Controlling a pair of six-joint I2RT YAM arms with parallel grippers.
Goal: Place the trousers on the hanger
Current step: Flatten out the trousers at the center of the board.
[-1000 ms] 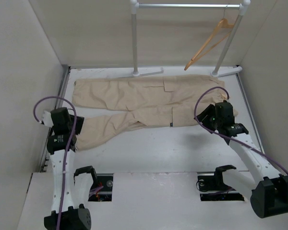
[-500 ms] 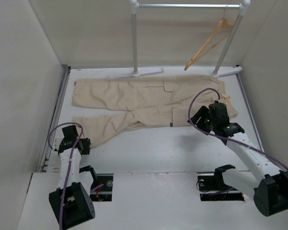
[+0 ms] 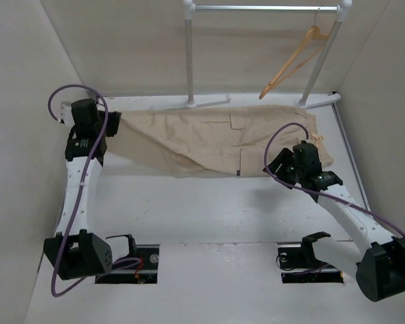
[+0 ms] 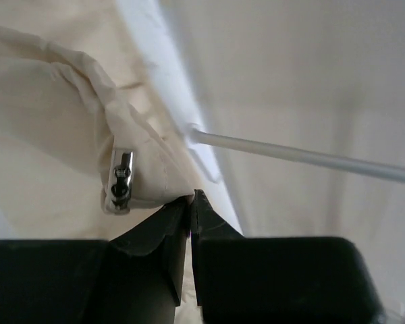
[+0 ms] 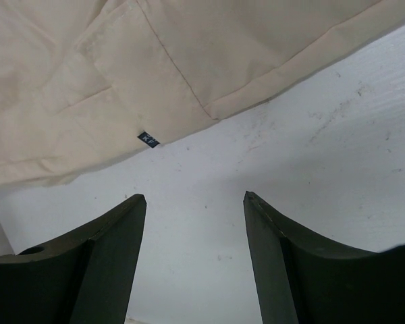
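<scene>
White table, pale walls: left gripper at the far left, jaws pressed together on a bunched edge of the trousers, with a metal snap just beside the tips. Right gripper has its fingers apart over bare table, near the trousers' near edge and a small dark label. Trousers lie across the far half of the table; hanger hangs tilted on the rail behind, apart from them.

Plain beige trousers with a dark label, light-orange hanger, white table, silver-and-white garment rail, purple cables on black-and-white arms
</scene>
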